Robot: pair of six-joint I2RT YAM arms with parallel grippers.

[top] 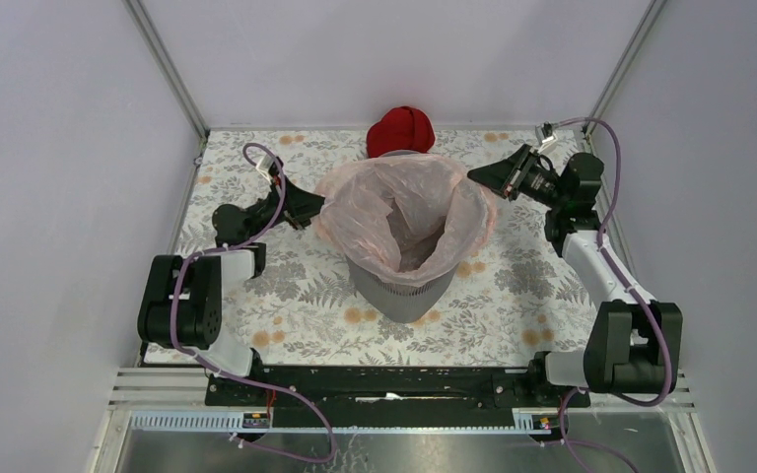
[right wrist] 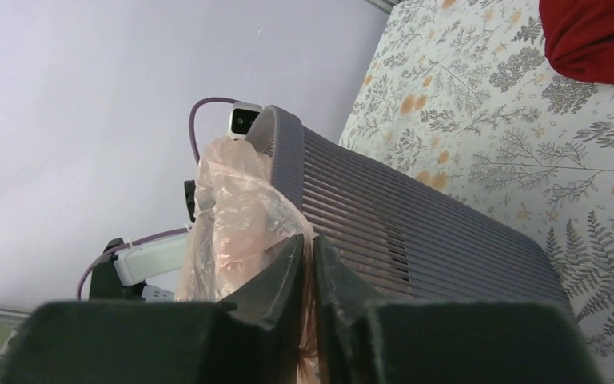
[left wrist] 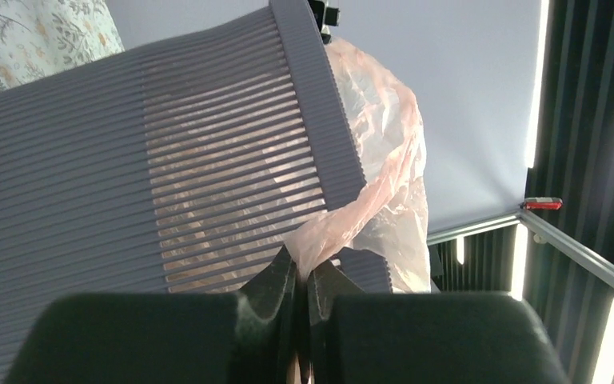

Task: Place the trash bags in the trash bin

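Observation:
The grey slatted trash bin [top: 402, 292] stands mid-table. The pale pink translucent trash bag [top: 399, 202] lines it, its mouth spread over the rim. My left gripper [top: 319, 207] is shut on the bag's left edge; in the left wrist view the gripper [left wrist: 304, 272] pinches a stretched fold of the bag [left wrist: 384, 160] beside the bin wall [left wrist: 128, 184]. My right gripper [top: 475, 177] is shut on the bag's right edge; in the right wrist view the gripper [right wrist: 308, 248] clamps the film [right wrist: 236, 216] next to the bin [right wrist: 416, 232].
A dark red cloth bundle [top: 400, 130] lies behind the bin near the back wall, also in the right wrist view [right wrist: 600, 36]. The floral tablecloth [top: 296, 315] covers the table. Enclosure walls and frame posts stand close at both sides and the back.

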